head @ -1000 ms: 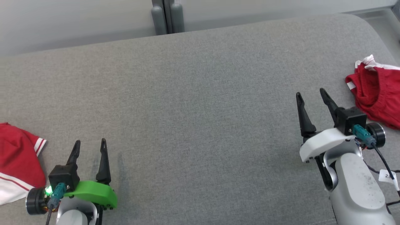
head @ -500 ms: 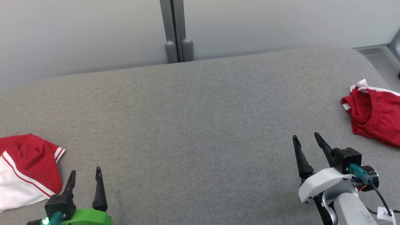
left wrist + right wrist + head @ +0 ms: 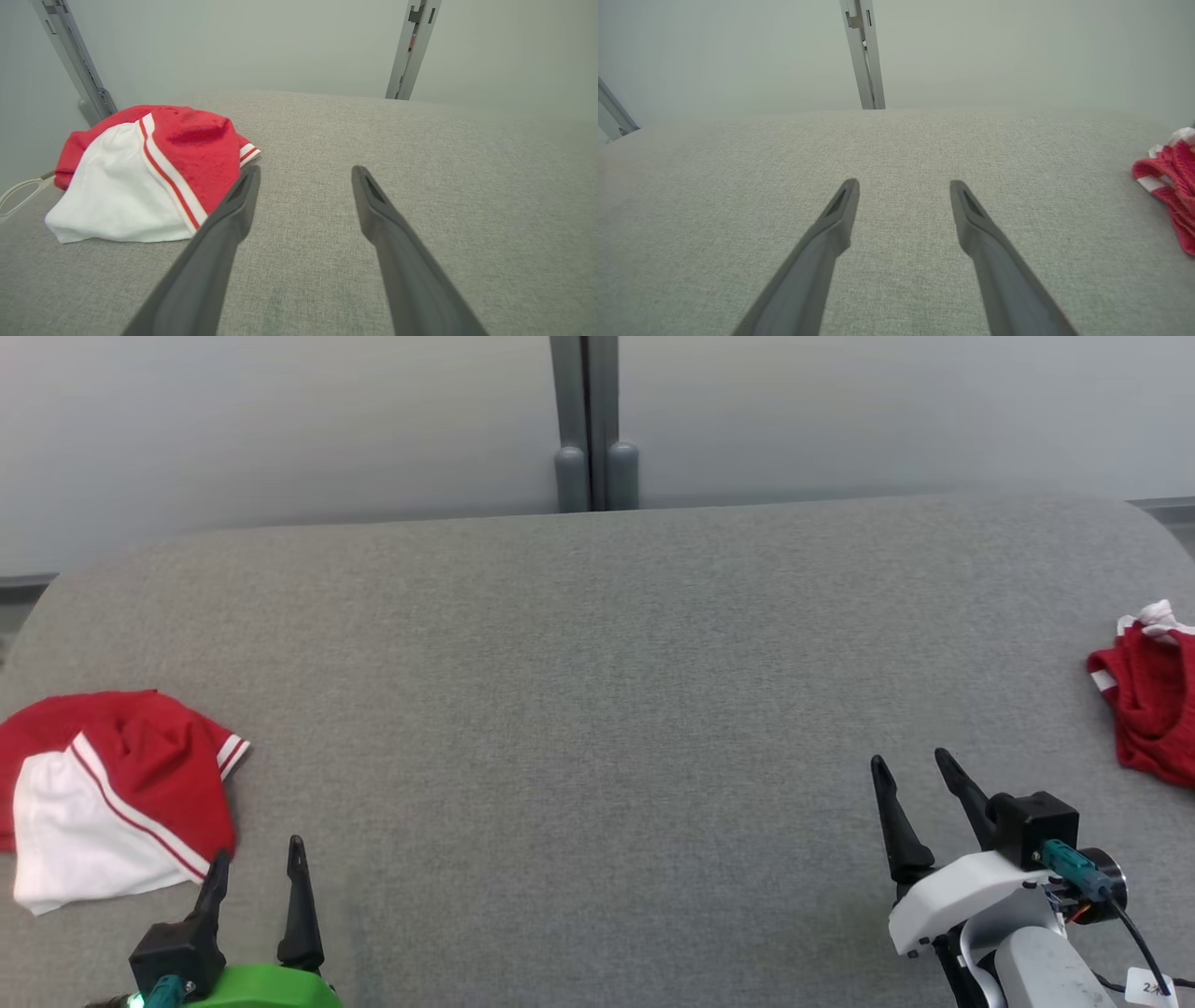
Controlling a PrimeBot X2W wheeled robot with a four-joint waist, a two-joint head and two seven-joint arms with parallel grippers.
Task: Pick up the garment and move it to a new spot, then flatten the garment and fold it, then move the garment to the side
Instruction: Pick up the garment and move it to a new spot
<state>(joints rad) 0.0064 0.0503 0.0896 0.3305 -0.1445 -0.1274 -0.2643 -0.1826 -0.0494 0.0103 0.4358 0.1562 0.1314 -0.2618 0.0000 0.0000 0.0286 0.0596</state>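
Your left hand (image 3: 259,849), fingers wide and empty, sat just right of the red-and-white garment (image 3: 112,793) on the near-left surface (image 3: 597,709); your right hand (image 3: 909,757), equally wide, stood well short of the red garment (image 3: 1153,709) at right.

A red-and-white garment (image 3: 112,793) lies in a loose heap at the left edge of the head view, below mid-height. Red cloth is on top, a white panel edged with a red stripe faces the bottom, and a striped cuff pokes right. A crumpled red garment (image 3: 1153,709) with white trim lies at the right edge, partly cut off.
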